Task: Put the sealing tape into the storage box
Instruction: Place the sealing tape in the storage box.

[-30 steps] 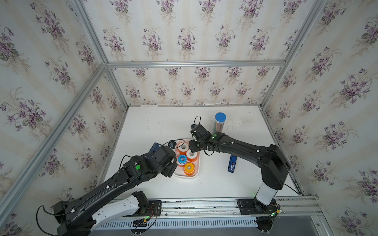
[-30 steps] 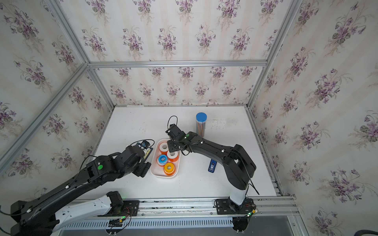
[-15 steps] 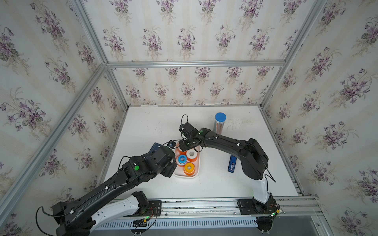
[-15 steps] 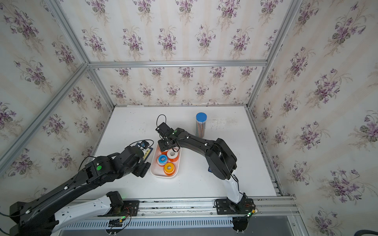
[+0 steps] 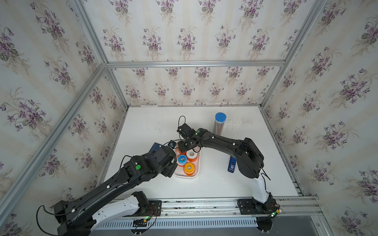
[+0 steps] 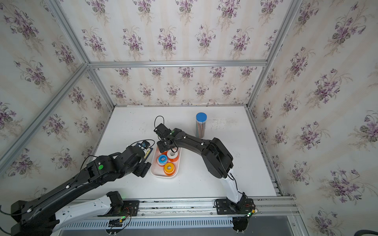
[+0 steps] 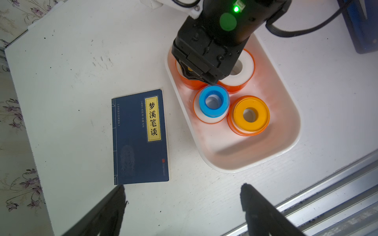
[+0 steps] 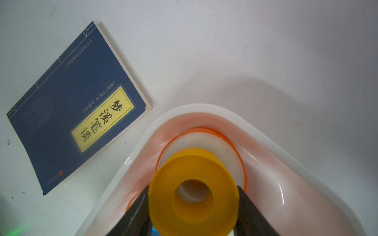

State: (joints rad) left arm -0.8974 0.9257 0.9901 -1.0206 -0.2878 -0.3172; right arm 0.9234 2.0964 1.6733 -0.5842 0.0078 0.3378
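my left gripper hung over the white table by the near left corner of the storage box. its fingers stood wide apart with nothing between them.

the box sat in the middle of the table, and its near end was bare. a bit farther in, the near yellow roll lay flat on an orange roll. right beside that pair, to the left, a blue roll lay on a white roll with an orange rim. past those, on the right side of the box, a white-faced roll lay flat, partly hidden under my right arm.

a dark blue booklet with a yellow label lay just left of the box. a blue and black bar lay well off to the right.

my right gripper was over the far left corner of the box. its fingers were closed partway and pressed on both sides of the second yellow roll. under it lay the far left roll, white with an orange rim. i could not tell if the two touched.

far off on the right, a clear tube with a blue lid stood upright.
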